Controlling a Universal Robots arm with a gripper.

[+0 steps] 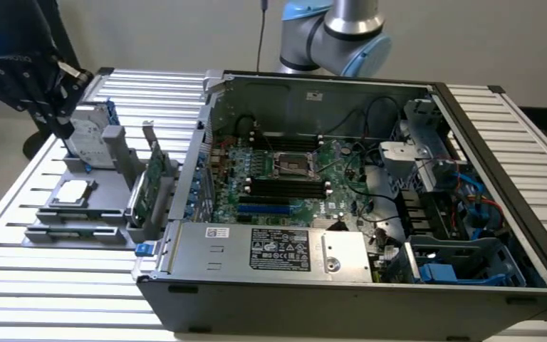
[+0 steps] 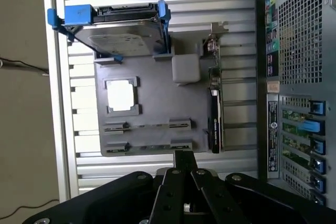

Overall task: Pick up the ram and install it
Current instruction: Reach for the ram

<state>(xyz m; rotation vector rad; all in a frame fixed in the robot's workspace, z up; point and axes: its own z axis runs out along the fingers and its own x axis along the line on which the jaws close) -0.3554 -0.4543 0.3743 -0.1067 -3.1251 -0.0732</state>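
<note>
One ram (image 1: 72, 230), thin green stick edge-up in gray holder's (image 2: 152, 98) outer slot, bare table (image 2: 157, 3) slats beyond that edge; gripper (image 2: 182, 157) pinched closed, empty, hanging above the holder

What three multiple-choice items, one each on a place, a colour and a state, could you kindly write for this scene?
1. In the exterior view, the gray holder stands: A) left of the computer case; B) inside it; C) right of it.
2. The hard drive's rails are: A) red; B) blue; C) yellow.
3. The gripper's jaws are: A) wide open; B) shut on the hard drive; C) shut, empty.
Answers: 1 A, the holder sits outside the case's left wall; 2 B, blue rails clip both drive edges; 3 C, the jaws meet with nothing between them.
</note>
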